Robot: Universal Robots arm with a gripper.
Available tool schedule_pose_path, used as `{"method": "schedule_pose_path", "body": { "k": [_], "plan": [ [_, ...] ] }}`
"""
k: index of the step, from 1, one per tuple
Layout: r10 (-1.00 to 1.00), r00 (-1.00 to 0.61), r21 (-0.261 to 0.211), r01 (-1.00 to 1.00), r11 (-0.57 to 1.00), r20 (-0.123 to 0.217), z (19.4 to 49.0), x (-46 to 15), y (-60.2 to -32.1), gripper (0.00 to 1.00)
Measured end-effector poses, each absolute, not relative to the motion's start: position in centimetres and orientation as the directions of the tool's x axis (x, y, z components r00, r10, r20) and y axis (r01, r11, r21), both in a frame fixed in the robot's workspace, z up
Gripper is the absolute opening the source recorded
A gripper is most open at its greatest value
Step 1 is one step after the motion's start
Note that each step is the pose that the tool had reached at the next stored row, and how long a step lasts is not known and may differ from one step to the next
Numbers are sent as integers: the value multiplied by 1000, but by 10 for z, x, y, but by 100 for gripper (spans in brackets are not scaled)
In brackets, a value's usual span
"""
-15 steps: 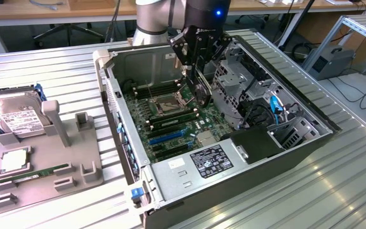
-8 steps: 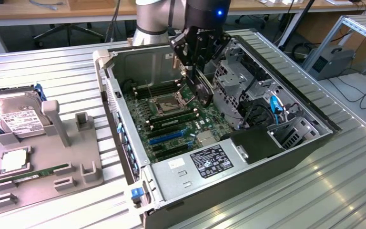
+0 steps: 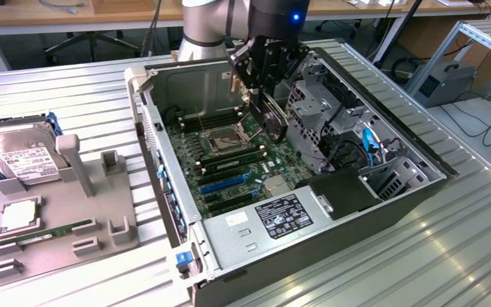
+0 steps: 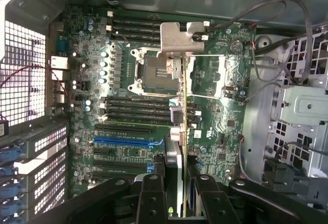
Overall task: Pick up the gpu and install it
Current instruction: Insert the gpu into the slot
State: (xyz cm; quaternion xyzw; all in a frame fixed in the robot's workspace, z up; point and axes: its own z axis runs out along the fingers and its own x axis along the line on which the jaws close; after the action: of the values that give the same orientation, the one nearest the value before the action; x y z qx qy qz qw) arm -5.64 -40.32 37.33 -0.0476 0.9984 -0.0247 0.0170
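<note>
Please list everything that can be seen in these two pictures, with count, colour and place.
computer case: one, black and silver, open, on the table
table: one, silver ribbed metal, under everything
motherboard: one, green, inside the case
holder: one, grey, on the table at the exterior view's left
hard drive: one, silver with white label, on the holder
RAM stick: one, green, in the holder
gpu: one, dark with silver bracket, held above the motherboard
robot arm: one, silver and black, over the case
end effector: one, black, shut on the gpu
</note>
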Motion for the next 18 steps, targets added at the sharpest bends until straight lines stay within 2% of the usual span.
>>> {"method": "schedule_pose_path", "body": {
  "k": [18],
  "plan": [
    [-182,-983,-51,-180,982,-32,373,-56,-403,27]
  ]
}}
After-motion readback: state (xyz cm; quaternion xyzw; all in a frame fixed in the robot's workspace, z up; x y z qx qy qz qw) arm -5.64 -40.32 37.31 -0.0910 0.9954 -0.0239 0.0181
